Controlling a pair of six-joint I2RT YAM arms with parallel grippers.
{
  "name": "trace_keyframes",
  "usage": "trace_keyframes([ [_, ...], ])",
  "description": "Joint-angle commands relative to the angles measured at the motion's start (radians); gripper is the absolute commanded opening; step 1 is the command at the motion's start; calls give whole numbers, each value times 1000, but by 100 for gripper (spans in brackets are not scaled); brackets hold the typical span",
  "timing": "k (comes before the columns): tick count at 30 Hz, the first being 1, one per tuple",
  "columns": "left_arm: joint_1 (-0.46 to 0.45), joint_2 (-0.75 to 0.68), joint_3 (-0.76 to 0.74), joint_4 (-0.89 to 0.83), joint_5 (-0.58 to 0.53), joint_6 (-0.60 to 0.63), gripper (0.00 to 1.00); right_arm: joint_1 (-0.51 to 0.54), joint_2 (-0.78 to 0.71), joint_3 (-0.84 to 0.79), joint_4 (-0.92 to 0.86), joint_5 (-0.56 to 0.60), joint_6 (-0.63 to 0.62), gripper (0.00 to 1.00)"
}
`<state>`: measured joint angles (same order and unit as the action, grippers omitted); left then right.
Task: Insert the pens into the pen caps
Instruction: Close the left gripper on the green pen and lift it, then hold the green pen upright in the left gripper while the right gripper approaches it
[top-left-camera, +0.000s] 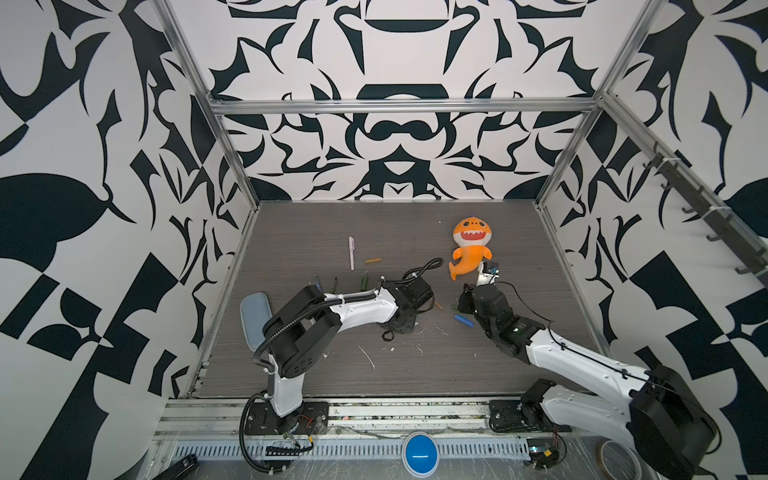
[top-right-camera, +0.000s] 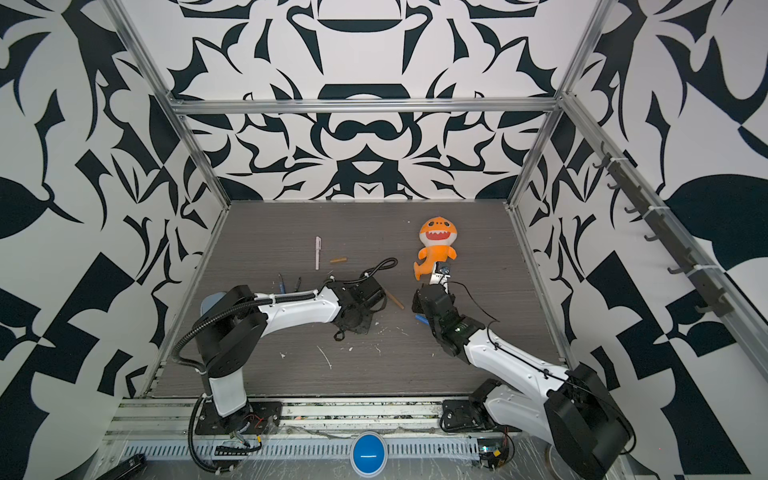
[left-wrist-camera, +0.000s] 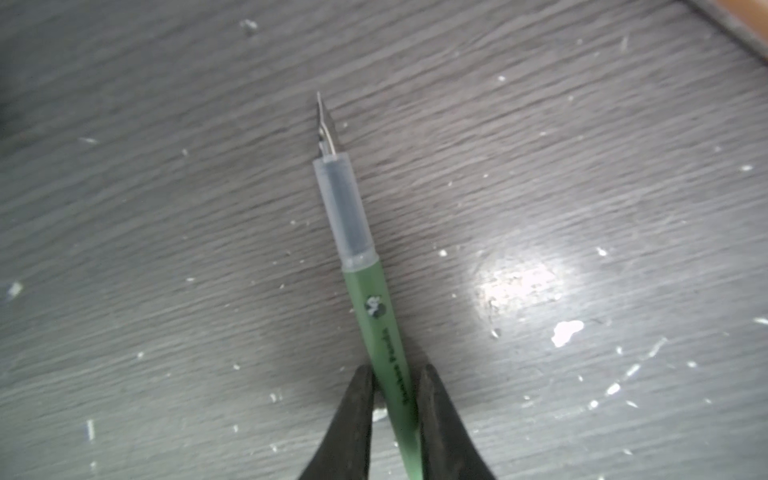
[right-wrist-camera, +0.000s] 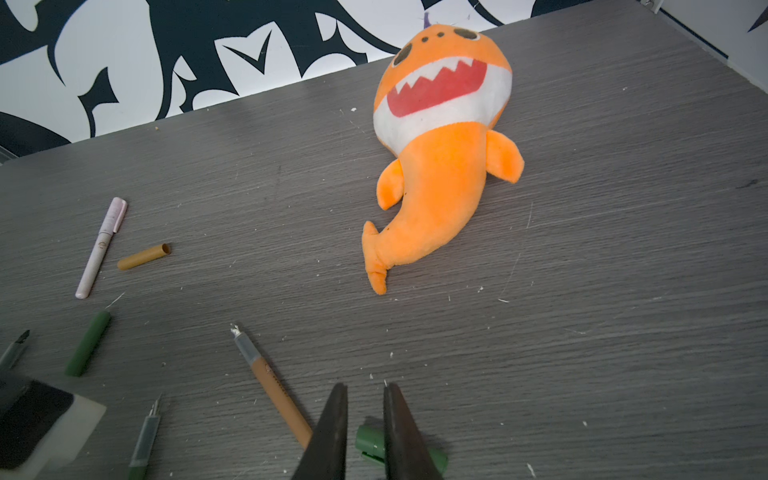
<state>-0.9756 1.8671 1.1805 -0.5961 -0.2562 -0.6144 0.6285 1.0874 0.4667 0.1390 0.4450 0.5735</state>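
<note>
Left fingers stand on both sides of the green pen, and the left gripper is closing on its barrel, near the back end. The bare nib points away from the gripper, over the grey table. I cannot tell if the pen touches the table.

Right fingers stand almost together, with only a thin gap, and the right gripper is well above a green cap. This cap lies crosswise behind one finger, and the fingers do not touch it. Just beside it lies a brown pen with a bare nib. In a top view a blue cap lies near the right gripper.

More to the left on the table are a second green cap, a mustard cap and a pink pen with its cap on. The last two are near each other. An orange plush shark lies farther back, beyond the right gripper.
</note>
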Motion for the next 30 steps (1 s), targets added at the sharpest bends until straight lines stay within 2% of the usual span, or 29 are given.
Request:
trace_keyframes([
  [1,-1,-26,-61,-75,-28,10,22,-1,-25,11,8,8,6,20],
  [3,0,-41,-97,-41,-15,15,21,-2,-27,9,9,6,6,20],
  [9,-1,-56,-142,36,7,71,10,-3,-26,23,7,-58,-10,23],
  [12,-1,-93,-180,128,47,109,8,-3,-17,73,-69,-110,24,24],
  [16,0,-147,-195,179,58,163,6,-3,-41,123,-143,-241,50,30],
  [18,-1,-203,-222,234,76,197,6,-3,-61,151,-188,-362,52,40],
  [20,0,-278,-263,323,115,243,6,-3,-73,171,-218,-422,69,51],
  [22,0,-357,-319,438,171,288,5,-4,-73,200,-251,-491,57,51],
  [26,0,-498,-462,674,251,311,5,-5,-58,219,-248,-612,110,51],
  [30,0,-564,-515,737,292,303,4,-4,-81,173,-106,-702,169,60],
])
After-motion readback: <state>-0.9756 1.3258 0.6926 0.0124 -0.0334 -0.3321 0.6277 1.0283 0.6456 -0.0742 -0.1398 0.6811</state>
